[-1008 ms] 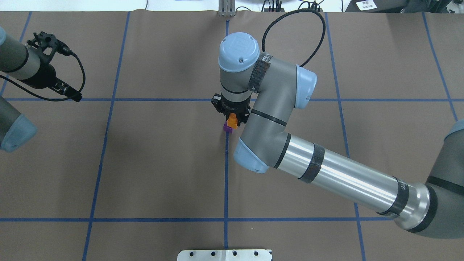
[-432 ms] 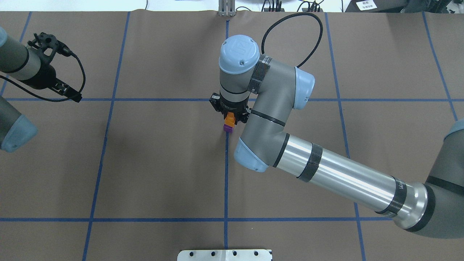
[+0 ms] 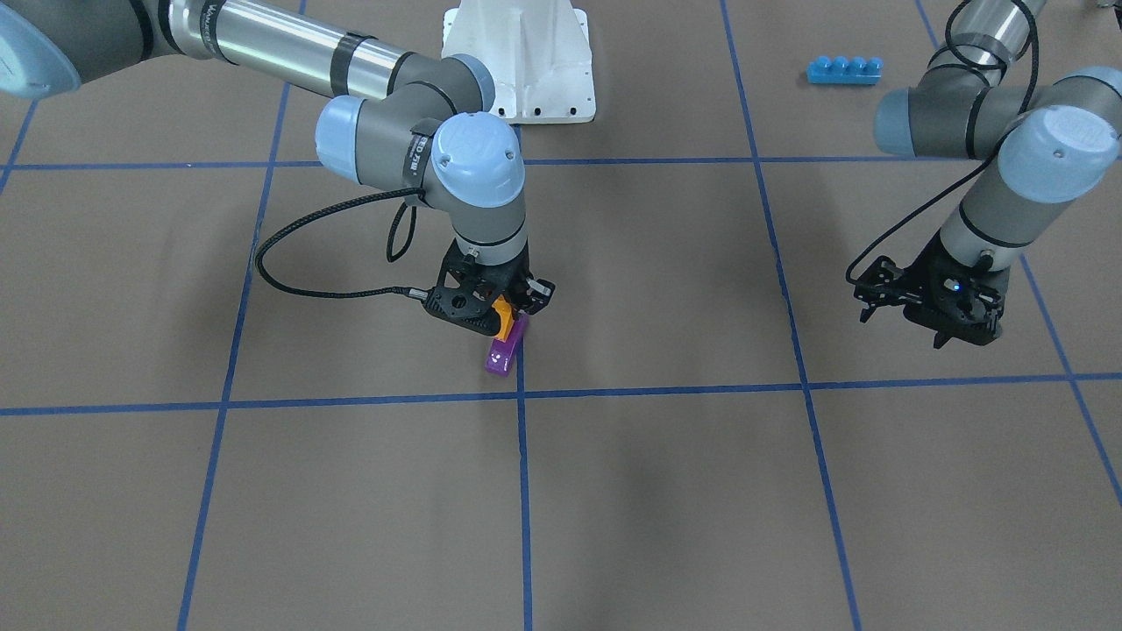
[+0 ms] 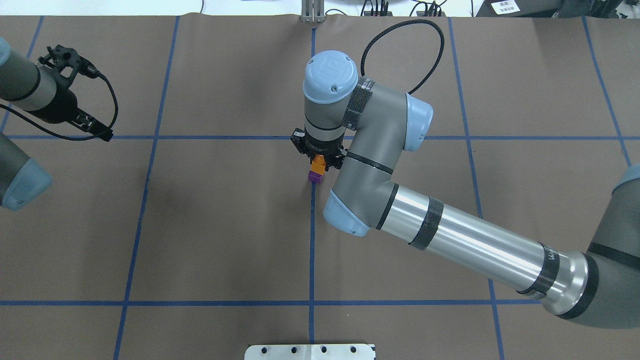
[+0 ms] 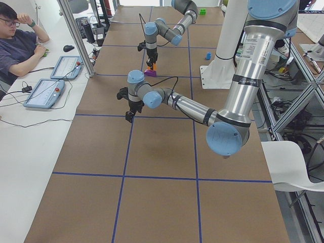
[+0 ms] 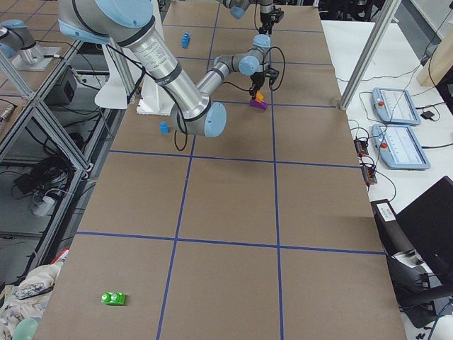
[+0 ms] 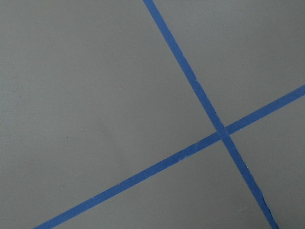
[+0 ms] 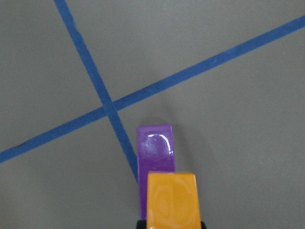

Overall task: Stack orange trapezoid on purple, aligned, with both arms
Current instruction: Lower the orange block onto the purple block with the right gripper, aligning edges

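The right hand (image 3: 504, 307) points straight down near the middle of the table (image 3: 666, 491) and grips the orange brick (image 3: 503, 321) between its fingers. The purple brick (image 3: 503, 352) lies on the table right below it, just beside a crossing of blue tape lines (image 8: 108, 109). In the right wrist view the orange brick (image 8: 170, 198) covers the near end of the purple brick (image 8: 155, 151) and sits slightly off to one side of it, so their edges do not line up. Whether the two touch, I cannot tell. The overhead view shows the orange brick (image 4: 318, 161) under the right hand (image 4: 320, 154), with the purple brick (image 4: 315, 175) poking out on the robot's side.

The left hand (image 3: 936, 317) hangs above bare table, well apart from both bricks and holding nothing; it is wide open. Its wrist camera shows only tape lines (image 7: 220, 132).

A long blue brick (image 3: 843, 70) lies far off, near the white pedestal (image 3: 521, 61). A green brick (image 6: 113, 298) lies at the table's right end.
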Available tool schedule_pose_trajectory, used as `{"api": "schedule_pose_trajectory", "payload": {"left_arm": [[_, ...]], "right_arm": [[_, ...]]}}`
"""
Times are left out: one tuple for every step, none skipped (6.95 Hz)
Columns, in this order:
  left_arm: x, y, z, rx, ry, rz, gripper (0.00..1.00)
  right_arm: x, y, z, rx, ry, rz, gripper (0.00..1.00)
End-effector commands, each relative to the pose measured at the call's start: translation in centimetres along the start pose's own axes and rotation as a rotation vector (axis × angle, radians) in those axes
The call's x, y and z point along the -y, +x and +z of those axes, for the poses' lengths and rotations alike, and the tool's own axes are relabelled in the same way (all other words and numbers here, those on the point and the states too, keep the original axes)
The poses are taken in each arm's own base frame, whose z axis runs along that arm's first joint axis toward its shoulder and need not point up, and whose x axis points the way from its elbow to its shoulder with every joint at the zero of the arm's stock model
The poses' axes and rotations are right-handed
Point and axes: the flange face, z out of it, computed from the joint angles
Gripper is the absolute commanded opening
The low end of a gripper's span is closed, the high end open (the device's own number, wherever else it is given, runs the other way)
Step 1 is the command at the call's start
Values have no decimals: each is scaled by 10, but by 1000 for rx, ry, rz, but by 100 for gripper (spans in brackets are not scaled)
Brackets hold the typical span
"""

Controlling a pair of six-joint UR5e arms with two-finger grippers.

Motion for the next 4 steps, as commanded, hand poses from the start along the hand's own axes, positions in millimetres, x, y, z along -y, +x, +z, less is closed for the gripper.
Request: {"api": "schedule_pose_trajectory", "payload": {"left_arm": [[0,-1,1,1,-2,-1,100],[0,0,1,0,-3,-1,100],[0,0,1,0,-3,-1,100],[-1,0,2,1,-4,-1,100]], "right_arm": [[1,-2,2,16,0,-3,0],[0,-4,0,26,0,-6,0],[-1,-4,-1,30,-2,-6,0],[-5,-3,4,24,-5,-8,0]]}}
